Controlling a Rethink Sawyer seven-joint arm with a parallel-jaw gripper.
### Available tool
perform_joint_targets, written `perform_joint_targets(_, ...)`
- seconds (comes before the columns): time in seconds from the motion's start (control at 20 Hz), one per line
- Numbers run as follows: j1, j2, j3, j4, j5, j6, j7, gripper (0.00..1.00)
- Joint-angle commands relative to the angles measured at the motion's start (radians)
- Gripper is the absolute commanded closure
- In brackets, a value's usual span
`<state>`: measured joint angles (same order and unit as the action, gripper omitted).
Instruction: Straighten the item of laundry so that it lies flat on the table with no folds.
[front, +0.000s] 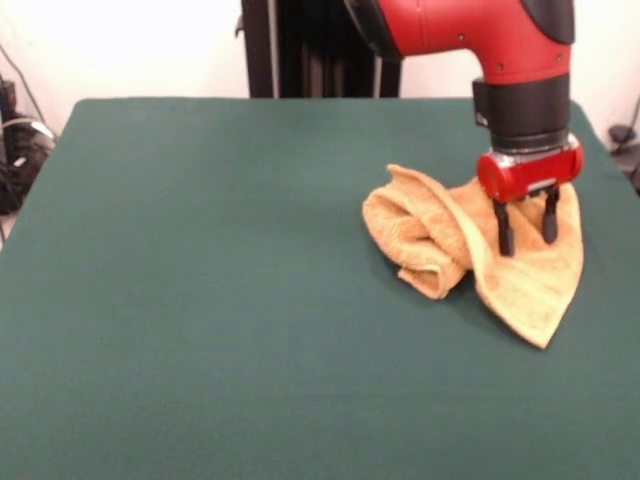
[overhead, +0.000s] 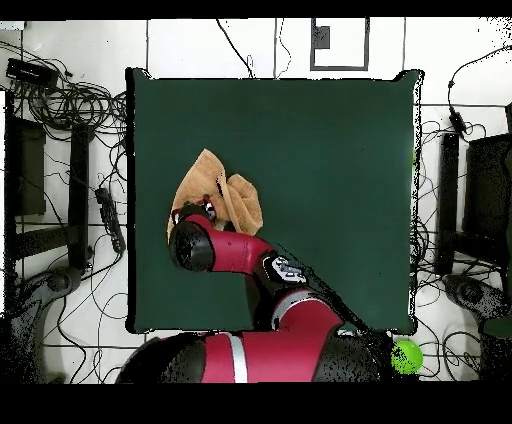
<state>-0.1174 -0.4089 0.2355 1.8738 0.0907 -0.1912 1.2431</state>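
Although the towel (front: 480, 250) lay wholly on the table (front: 200, 300), it was far from flat at the time of inspection. In the front view it sat at the right of the frame, a little above mid-height; in the overhead view it sat near the table's left edge, at mid-height. Its left portion was rolled and bunched into a thick lump, with several layers folded over one another. Its right portion lay thinner and ran down to a single pointed corner at the lower right of the front view.

The gripper (front: 527, 230) hung over the right portion of the cloth, its two dark fingers (front: 505, 235) standing apart with a clear gap between them. The tips were at or just above the cloth; contact could not be confirmed. Nothing was clamped.

Assessment of the material: terry cloth of this kind was judged light, soft and limp, with no stiffness of its own. It would likely drape and drag rather than slide as one piece, and its pile should give the fingers fair grip. Breakage was not a concern.

Recommended hold: a single layer at a free edge or corner, the pointed lower corner being the most exposed. Pinching the bunched lump risked taking several layers together and carrying the folds along.
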Motion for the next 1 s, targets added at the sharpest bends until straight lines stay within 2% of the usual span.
perform_joint_targets(0.05,0.052,0.009,0.019,0.147,0.076,0.012,0.347,0.0)
perform_joint_targets(0.55,0.04,0.004,0.017,0.13,0.048,0.047,0.34,0.0)
perform_joint_targets(1.0,-0.016,0.028,0.022,0.061,-0.003,0.123,0.239,0.0)
